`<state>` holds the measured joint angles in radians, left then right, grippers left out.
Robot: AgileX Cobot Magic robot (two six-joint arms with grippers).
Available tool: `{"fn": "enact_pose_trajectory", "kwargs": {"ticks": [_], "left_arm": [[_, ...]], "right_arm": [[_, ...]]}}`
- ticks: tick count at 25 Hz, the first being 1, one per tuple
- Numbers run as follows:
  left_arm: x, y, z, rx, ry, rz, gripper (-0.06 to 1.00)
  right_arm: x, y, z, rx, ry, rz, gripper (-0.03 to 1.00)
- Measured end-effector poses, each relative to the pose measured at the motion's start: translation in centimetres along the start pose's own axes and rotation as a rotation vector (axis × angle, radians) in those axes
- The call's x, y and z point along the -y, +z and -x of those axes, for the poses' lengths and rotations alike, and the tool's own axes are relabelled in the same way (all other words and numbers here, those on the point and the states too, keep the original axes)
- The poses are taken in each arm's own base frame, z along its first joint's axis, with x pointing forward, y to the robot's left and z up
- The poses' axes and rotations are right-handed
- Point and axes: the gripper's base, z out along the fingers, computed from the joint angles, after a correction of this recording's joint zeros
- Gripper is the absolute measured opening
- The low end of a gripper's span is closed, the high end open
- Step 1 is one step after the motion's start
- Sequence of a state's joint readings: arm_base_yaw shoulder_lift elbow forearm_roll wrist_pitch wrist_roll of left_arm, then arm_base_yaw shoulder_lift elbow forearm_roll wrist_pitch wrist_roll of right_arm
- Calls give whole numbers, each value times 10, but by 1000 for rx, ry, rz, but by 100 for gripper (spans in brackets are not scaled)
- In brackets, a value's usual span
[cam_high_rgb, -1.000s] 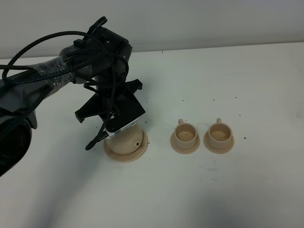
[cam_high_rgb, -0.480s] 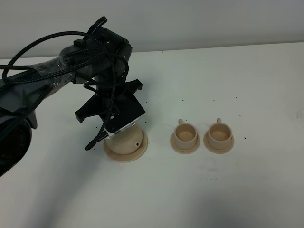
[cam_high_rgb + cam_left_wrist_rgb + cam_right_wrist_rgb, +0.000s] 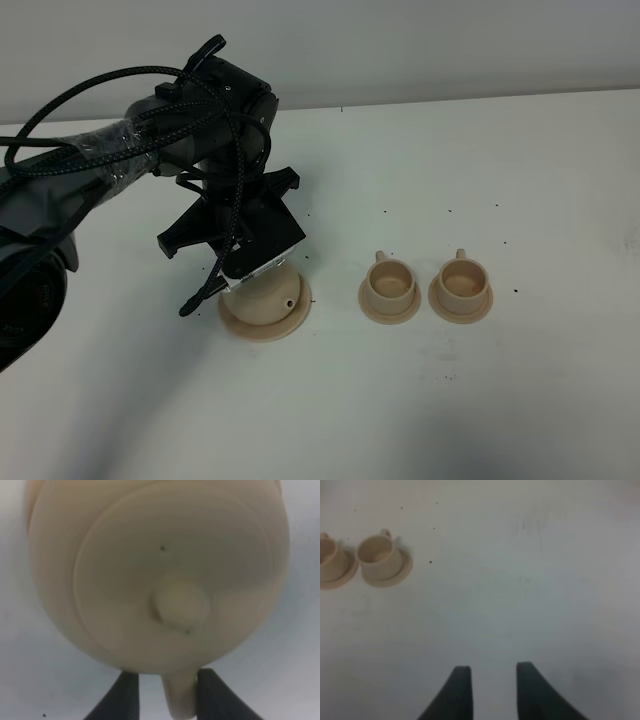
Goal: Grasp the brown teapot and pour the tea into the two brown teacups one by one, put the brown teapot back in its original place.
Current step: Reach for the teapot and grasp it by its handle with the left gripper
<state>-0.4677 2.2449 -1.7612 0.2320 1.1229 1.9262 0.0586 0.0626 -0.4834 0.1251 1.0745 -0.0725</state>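
The brown teapot [image 3: 266,299] stands on its wide saucer, the original place [image 3: 243,326], at the left of the table. In the left wrist view the teapot [image 3: 160,575] fills the frame, its lid knob [image 3: 179,604] up. My left gripper [image 3: 167,700] is open, with the loop handle [image 3: 179,697] between its fingers [image 3: 125,697] and a gap on one side. The two brown teacups [image 3: 389,283] [image 3: 463,279] sit on small saucers to the right. My right gripper [image 3: 492,692] is open over bare table, with two teacups [image 3: 379,554] far off.
The left arm [image 3: 215,150] and its cables hang over the teapot and hide its lid in the exterior high view. Small dark specks [image 3: 447,211] dot the white table. The back wall runs along the table's far edge [image 3: 450,98].
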Motion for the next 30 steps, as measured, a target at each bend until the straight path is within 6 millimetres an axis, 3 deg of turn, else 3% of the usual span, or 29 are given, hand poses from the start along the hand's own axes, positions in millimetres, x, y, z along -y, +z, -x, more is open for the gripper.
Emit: {"fn": "enact_pose_trajectory", "kwargs": {"ticks": [30], "left_arm": [[1, 0, 1, -2, 7, -23, 26]], "right_arm": [[0, 0, 0, 0, 0, 0, 23]]}}
